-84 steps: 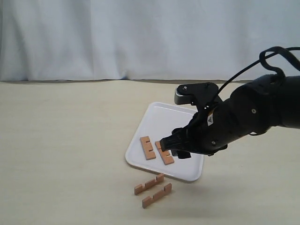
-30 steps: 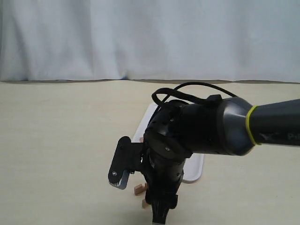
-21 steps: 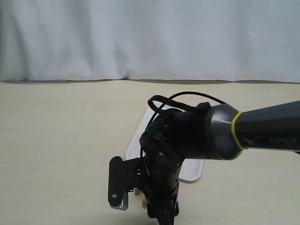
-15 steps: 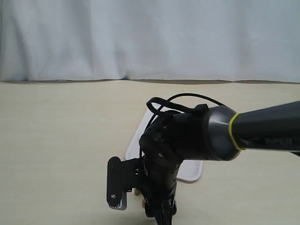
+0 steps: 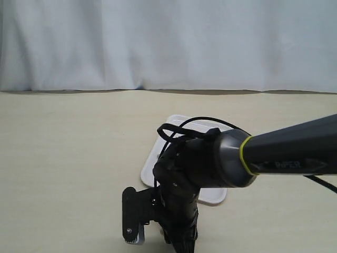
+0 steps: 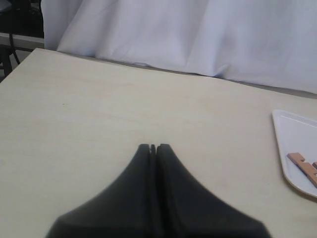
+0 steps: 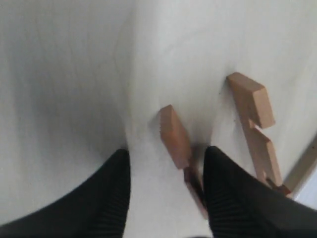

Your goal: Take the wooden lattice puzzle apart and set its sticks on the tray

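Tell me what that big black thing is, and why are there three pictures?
That black thing is a robot arm. The robot has two arms, and each one ends in a claw for grabbing. The wide picture comes from a camera standing apart, looking at the table. The other two come from little cameras on the arms' wrists, so you look along each claw. The left claw is shut and holds nothing. Off to its side you can see a white tray with wooden sticks on it. The right claw is open. One wooden stick sits on the table between its fingers, and another stick lies beside it. It isn't holding anything yet.
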